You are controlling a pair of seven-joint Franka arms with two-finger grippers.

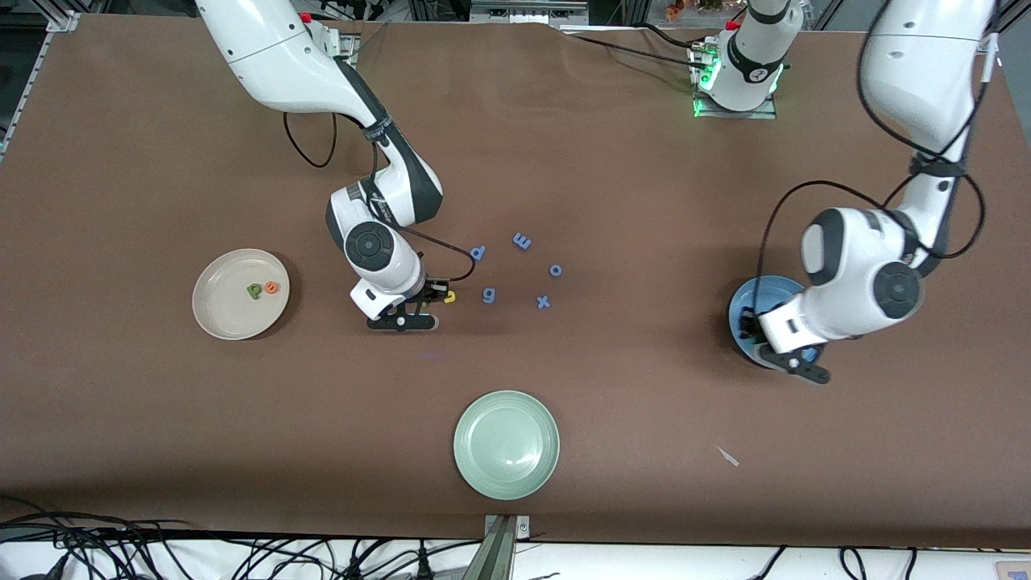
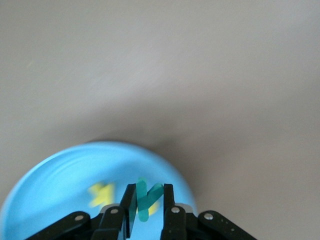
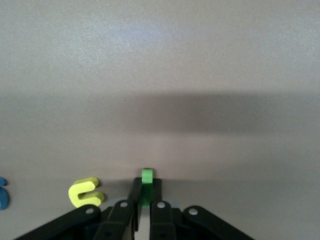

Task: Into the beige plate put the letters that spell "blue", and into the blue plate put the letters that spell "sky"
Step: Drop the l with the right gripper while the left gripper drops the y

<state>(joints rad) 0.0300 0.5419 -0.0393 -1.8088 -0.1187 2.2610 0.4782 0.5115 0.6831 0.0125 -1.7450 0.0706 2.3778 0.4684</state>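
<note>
My right gripper (image 1: 432, 296) (image 3: 147, 183) is low at the table near the middle, shut on the green straight l (image 3: 146, 179). The yellow u (image 1: 449, 296) (image 3: 86, 192) lies flat right beside it. The beige plate (image 1: 217, 318) toward the right arm's end holds the green b (image 1: 255, 291) and the orange e (image 1: 272, 287). My left gripper (image 1: 755, 326) (image 2: 148, 193) hangs over the blue plate (image 1: 769, 283) (image 2: 50, 190), shut on the teal y (image 2: 146, 200). A blurred yellow letter (image 2: 102, 194) lies in that plate, and more yellow shows under the y.
Several periwinkle-blue letters (image 1: 522, 240) lie scattered at the table's middle, one (image 1: 489, 296) close to the yellow u. A pale green plate (image 1: 506, 445) sits nearer the front camera. A small white scrap (image 1: 728, 456) lies beside it, toward the left arm's end.
</note>
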